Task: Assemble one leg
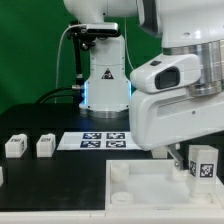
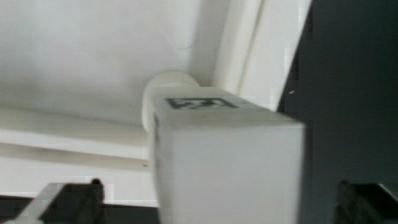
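- white leg [image 2: 217, 150] fills the middle of the wrist view: a block-shaped peg with a black-and-white tag on the narrow face at its upper end.
- in the exterior view the same leg [image 1: 203, 163] stands upright at the exterior view's right, on the corner of the tabletop [image 1: 135, 185], with its tag facing the camera.
- its far, rounded end meets the tabletop close to that board's edge. whether it sits in a socket or only rests on the surface is hard to tell from either view.
- the tool [image 2: 217, 200] is spread wide around the leg. its dark fingers [image 2: 68, 200] show on either side, with a clear gap between each one and the leg, so it grips nothing.
- the arm [image 1: 175, 90], a bulky white mass, hangs directly over the leg and covers the upper right of the exterior view.
- the tabletop is a large white slab lying flat on the black counter [image 1: 60, 190], along the lower part of the exterior view.
- behind the tabletop, the marker board [image 1: 105, 140] lies flat on the counter, just in front of the robot base [image 1: 105, 78].
- two loose legs [image 1: 15, 146] [image 1: 45, 146] lie side by side on the counter at the exterior view's left. they are near the marker board's end and well apart from the leg under the tool.
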Robot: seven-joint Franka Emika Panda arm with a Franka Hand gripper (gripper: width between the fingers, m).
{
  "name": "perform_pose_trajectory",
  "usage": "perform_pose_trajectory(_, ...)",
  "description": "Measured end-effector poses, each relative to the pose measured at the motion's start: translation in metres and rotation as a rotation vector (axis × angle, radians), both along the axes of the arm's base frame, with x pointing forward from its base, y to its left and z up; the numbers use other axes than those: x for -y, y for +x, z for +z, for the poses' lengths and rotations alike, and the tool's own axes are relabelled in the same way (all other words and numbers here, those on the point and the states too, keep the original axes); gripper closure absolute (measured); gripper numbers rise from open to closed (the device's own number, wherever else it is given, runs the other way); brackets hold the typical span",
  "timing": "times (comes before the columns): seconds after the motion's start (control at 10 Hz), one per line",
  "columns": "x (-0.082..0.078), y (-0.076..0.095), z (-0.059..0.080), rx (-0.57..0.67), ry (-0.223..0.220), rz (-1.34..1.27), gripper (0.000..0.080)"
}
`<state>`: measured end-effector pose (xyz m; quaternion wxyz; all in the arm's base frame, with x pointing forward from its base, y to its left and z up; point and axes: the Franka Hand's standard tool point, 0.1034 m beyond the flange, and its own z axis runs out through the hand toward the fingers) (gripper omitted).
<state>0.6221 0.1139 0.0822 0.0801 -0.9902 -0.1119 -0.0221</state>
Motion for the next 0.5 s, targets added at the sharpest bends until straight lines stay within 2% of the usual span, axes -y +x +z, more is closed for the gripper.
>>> perform_pose_trajectory(0.3,0.0025,0.0001,-0.001,-0.001,0.001,-0.021,0.0151)
perform_pose_trajectory(0.5,0.0026,0.0,-0.0013,-0.005,0.001,-0.044,0.0415)
